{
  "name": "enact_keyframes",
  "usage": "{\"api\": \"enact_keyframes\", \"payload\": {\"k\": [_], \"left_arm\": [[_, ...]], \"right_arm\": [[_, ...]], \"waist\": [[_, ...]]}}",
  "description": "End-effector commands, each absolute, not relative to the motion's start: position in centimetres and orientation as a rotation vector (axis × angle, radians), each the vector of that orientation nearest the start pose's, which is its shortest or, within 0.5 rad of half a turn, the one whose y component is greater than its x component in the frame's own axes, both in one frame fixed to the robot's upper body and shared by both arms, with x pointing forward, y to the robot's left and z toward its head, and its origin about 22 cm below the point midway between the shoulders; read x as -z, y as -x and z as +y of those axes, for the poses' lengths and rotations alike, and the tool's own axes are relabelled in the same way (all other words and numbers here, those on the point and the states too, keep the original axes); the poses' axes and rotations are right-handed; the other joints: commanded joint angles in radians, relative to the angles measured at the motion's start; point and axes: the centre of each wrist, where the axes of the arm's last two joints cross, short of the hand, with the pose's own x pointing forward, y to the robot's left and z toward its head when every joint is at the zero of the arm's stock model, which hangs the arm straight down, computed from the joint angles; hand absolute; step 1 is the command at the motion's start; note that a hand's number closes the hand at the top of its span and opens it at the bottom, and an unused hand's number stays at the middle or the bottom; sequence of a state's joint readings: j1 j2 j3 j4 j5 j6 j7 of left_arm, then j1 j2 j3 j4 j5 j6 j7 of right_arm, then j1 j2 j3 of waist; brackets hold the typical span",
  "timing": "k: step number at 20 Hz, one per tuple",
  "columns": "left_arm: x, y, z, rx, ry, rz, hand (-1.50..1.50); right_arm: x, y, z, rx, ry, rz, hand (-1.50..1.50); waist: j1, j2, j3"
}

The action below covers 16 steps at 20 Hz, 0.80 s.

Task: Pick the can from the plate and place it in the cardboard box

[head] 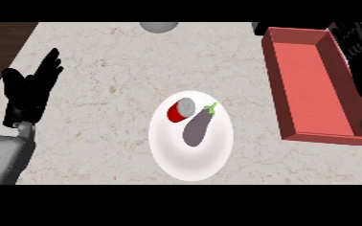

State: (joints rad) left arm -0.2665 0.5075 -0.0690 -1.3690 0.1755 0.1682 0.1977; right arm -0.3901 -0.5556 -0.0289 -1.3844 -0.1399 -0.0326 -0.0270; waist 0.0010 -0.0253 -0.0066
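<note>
Lying ungrasped on the plate (191,165), the can (181,110) is awaiting pickup; the left hand (28,93) is resting left of the plate, fingers (50,64) spread.

One white plate (166,149) sits on the one counter (106,76), and it carries one red can (180,110) and one purple eggplant (197,127). There is one cardboard box (311,86), reddish inside. One grey rounded object (158,26) shows at the far edge. Two hands show, the left hand (28,93) and part of the right hand.
</note>
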Motion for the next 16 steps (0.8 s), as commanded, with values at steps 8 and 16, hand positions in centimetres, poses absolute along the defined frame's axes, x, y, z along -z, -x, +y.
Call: {"api": "enact_keyframes", "payload": {"k": [8,16], "left_arm": [[-3.1,-28.1,31.7,0.292,-0.363,-1.423,0.0],[-1.7,-27.7,30.0,0.376,-0.342,-1.461,0.0]], "right_arm": [[2.7,-23.4,-31.5,0.469,0.602,-1.892,-1.5],[9.3,-17.0,-24.8,0.217,0.63,-2.321,-1.5]], "waist": [[-0.11,0.039,0.024],[-0.032,0.029,0.012]]}}
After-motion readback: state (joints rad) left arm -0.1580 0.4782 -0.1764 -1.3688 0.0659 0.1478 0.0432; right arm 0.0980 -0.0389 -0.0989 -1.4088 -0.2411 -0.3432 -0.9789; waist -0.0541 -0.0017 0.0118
